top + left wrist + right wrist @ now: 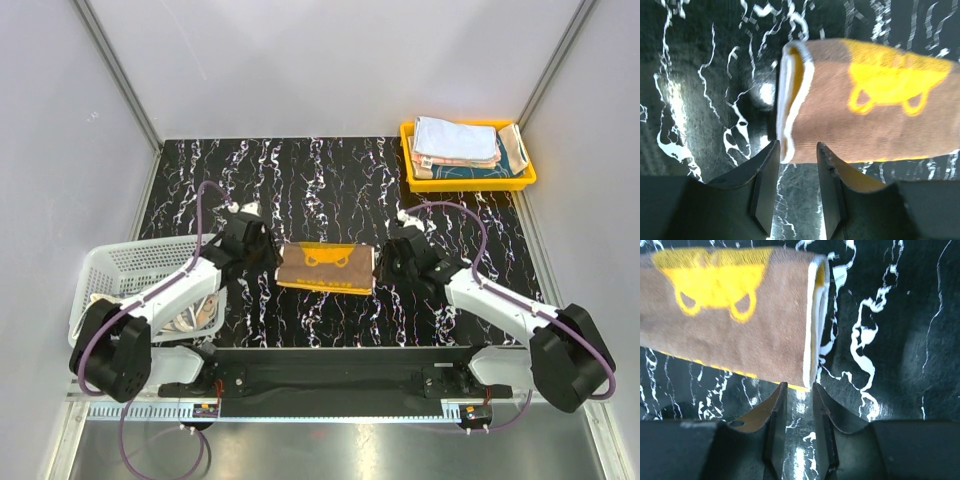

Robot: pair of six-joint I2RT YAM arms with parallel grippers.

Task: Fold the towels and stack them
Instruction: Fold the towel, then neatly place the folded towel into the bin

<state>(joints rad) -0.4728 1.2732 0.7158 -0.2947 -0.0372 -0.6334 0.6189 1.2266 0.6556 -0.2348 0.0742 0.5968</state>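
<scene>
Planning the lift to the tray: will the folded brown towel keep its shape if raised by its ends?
Probably not: the brown towel is thin folded cloth, so its middle would likely sag. The layers showing at its end may fall open unless pinched together. It looks light.

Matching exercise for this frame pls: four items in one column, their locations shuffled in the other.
1. brown towel
2. yellow tray
3. mesh basket
4. folded towel stack

A. inside the tray
B. left edge of the table
C. table centre
D. table's far right corner

Pairs: 1-C, 2-D, 3-B, 4-A
</scene>
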